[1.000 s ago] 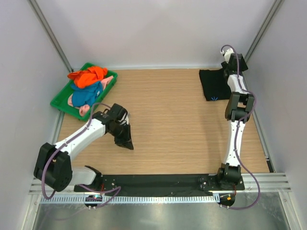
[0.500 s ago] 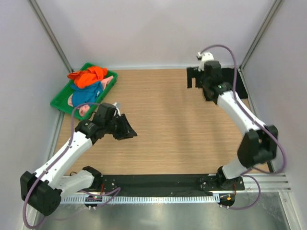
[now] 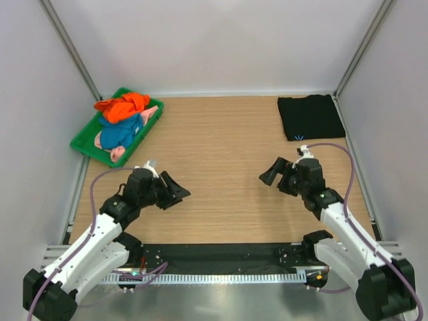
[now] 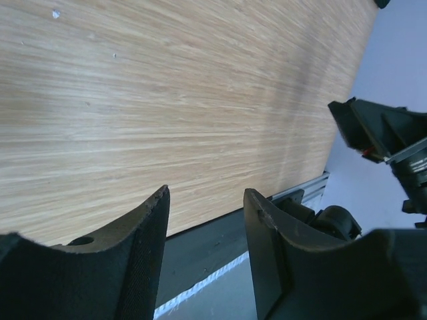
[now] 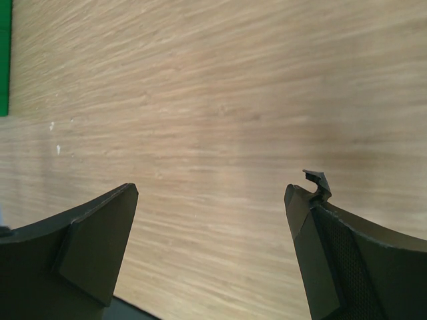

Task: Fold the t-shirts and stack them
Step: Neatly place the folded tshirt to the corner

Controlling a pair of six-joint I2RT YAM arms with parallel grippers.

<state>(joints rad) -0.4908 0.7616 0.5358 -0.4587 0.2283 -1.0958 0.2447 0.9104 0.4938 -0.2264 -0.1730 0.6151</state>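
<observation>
While both arms reach in over the wood-grain table (image 3: pixel 227 147), your left gripper (image 4: pixel 207 200) has its two fingers moderately parted, holding nothing and touching nothing. Your right gripper (image 5: pixel 213 190) is spread wider, also bare, with only tabletop showing in the gap. Each finger is matte black and curved, with a finely dimpled pad on its inner face. The black t-shirt (image 3: pixel 311 117) lies at the far right corner, well apart from both grippers, folded into a flat, smooth, roughly square shape; its light-blue mark (image 3: pixel 298 138) sits at the near edge. The other t-shirts lie crumpled in the green tray (image 3: pixel 83 144), a rectangular plastic tray set askew at the far left: the orange t-shirt (image 3: pixel 124 105) on top at the far end, the blue t-shirt (image 3: pixel 120 132) beside it, the pink t-shirt (image 3: pixel 119 153) showing at the near end
</observation>
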